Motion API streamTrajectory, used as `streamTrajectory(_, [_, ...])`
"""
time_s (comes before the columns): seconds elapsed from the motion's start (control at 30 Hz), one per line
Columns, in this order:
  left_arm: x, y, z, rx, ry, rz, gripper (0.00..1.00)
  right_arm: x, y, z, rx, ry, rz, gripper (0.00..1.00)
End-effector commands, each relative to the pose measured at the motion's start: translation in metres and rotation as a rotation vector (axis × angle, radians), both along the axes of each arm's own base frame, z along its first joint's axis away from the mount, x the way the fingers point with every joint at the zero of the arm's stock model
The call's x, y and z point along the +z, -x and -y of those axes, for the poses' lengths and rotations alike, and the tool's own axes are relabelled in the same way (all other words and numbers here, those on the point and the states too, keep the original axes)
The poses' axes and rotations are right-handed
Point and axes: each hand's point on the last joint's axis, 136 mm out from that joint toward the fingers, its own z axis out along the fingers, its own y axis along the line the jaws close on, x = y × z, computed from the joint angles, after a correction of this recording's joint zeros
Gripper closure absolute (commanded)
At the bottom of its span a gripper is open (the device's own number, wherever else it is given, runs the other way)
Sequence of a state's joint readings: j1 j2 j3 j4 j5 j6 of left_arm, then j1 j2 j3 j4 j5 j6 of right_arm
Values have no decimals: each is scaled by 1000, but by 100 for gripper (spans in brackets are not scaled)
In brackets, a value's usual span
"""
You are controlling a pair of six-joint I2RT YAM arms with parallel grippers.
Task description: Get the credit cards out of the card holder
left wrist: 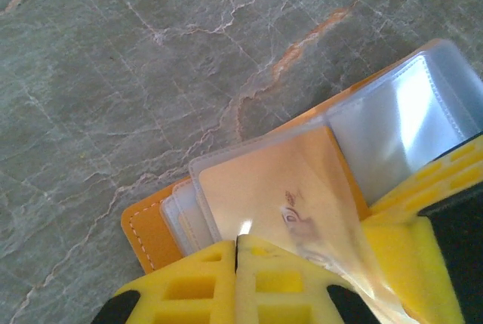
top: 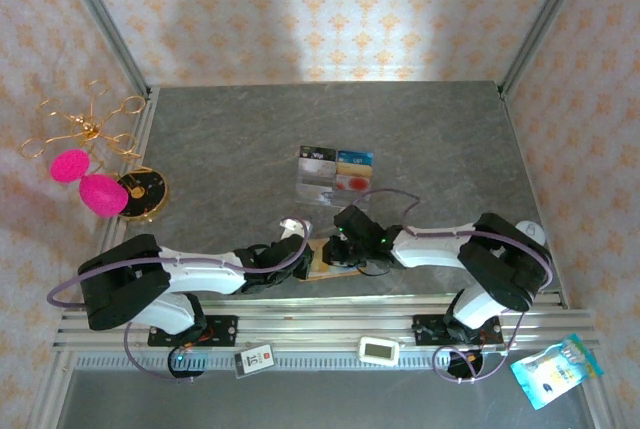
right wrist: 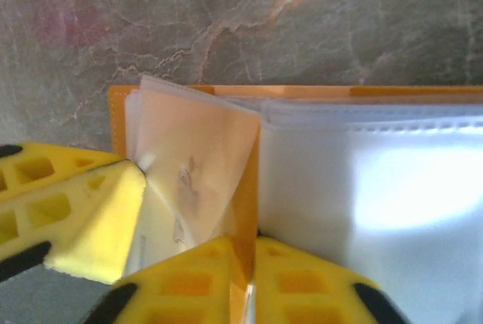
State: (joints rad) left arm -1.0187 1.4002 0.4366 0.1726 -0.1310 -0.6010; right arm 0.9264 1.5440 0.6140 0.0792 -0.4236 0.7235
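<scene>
Nearest the arm bases, the small orange folding card holder (top: 330, 264) lies open on the grey marbled worktop (top: 230, 139), its clear plastic sleeves (left wrist: 407, 112) fanned up. The left pincer (left wrist: 238, 247) is closed at the sleeves' edge; whether it pinches one I cannot tell. The right pincer (right wrist: 254, 248) is closing at the edge of one sleeve leaf of the card holder. A pale gold-yellow rectangular card (left wrist: 275, 188) sits inside its sleeve, so extraction looks unfinished. Farther back, a clear acrylic compartment tray (top: 335, 174) holds several cards, seemingly part of the job done.
</scene>
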Motion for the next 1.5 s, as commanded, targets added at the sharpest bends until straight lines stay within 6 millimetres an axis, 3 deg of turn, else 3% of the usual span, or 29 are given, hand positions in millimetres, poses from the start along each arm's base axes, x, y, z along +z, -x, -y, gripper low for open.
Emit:
streamTrajectory(0.0, [-25,17,-15,-33,-70,-79,100,-8,3,4,1,44,3,100])
streamTrajectory(0.27, [-19,15,-17,-22,-56,-62,100,7,-1,24,-99,50,48,100])
streamTrajectory(0.57, [-5,8,-15,-31,-56,-27,100,7,1,40,-131,92,46,100])
streamTrajectory(0.73, [21,5,-8,-42,-8,3,100,4,3,36,-108,76,43,100])
streamTrajectory(0.9, [41,3,13,-78,62,30,100,12,-1,32,-94,54,76,85])
streamTrajectory(1.07, [28,5,30,-122,37,-2,100,20,-5,32,-96,8,84,71])
streamTrajectory(1.2, [19,4,25,-105,1,-12,100,27,-9,32,-92,-34,95,70])
streamTrajectory(1.47, [10,9,18,-91,1,-35,100,36,-6,9,17,-114,90,71])
